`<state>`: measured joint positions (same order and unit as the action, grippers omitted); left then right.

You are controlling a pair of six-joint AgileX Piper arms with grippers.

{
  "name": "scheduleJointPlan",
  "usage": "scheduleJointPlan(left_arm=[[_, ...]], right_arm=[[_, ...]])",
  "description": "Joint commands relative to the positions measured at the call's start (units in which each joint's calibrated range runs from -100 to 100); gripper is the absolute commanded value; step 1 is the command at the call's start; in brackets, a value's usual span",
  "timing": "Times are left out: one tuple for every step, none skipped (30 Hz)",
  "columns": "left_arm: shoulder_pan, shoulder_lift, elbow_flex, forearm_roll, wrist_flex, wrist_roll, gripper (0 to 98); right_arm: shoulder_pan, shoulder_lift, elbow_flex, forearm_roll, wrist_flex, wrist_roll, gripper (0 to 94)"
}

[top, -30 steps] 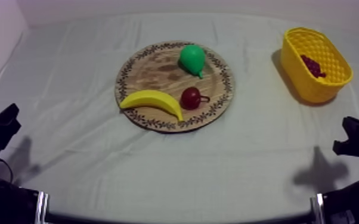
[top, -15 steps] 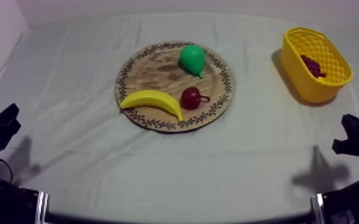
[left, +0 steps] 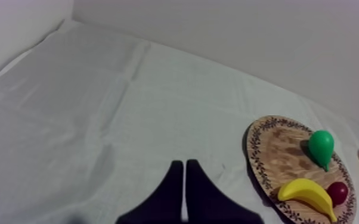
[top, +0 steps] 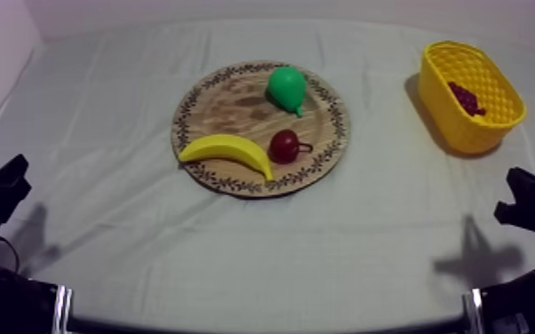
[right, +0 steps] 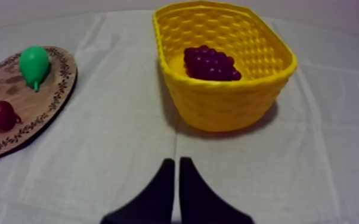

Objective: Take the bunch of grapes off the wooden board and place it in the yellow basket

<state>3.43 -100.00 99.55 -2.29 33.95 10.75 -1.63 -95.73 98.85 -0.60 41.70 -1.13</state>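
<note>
Grapes (right: 210, 64) lie inside basket (right: 229, 104), well apart from board (top: 231, 111). Board holds banana (top: 227, 149), pear (top: 286, 87), small red fruit (top: 283, 146). Left gripper (left: 185, 164) pressed together, empty, over cloth (left: 98, 119). Right gripper (right: 175, 161) pressed together, empty, near basket.

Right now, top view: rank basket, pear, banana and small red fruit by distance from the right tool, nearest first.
From the right tool:
1. Basket, far right, just beyond the tool.
2. Small red fruit, on the board, its near right part.
3. Pear, at the board's far side, and banana, at its near left: too close to call.
</note>
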Motion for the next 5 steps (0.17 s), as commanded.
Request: scheduleJointPlan(left_arm=[[0.01, 0.00, 0.00, 0.01, 0.00, 0.02, 0.0], [0.01, 0.00, 0.00, 0.01, 0.00, 0.02, 0.0], [0.01, 0.00, 0.00, 0.01, 0.00, 0.02, 0.0], [0.01, 0.00, 0.00, 0.01, 0.00, 0.02, 0.0], [0.01, 0.00, 0.00, 0.01, 0.00, 0.02, 0.0]], right_arm=[[-0.03, -0.03, 0.03, 0.04, 0.09, 0.84, 0.5], [-0.04, -0.03, 0.03, 0.04, 0.09, 1.21, 0.5], [-0.04, -0.03, 0.04, 0.04, 0.09, 1.44, 0.5], [-0.05, -0.03, 0.04, 0.04, 0.08, 1.56, 0.5], [-0.05, -0.03, 0.04, 0.04, 0.08, 1.58, 0.5]])
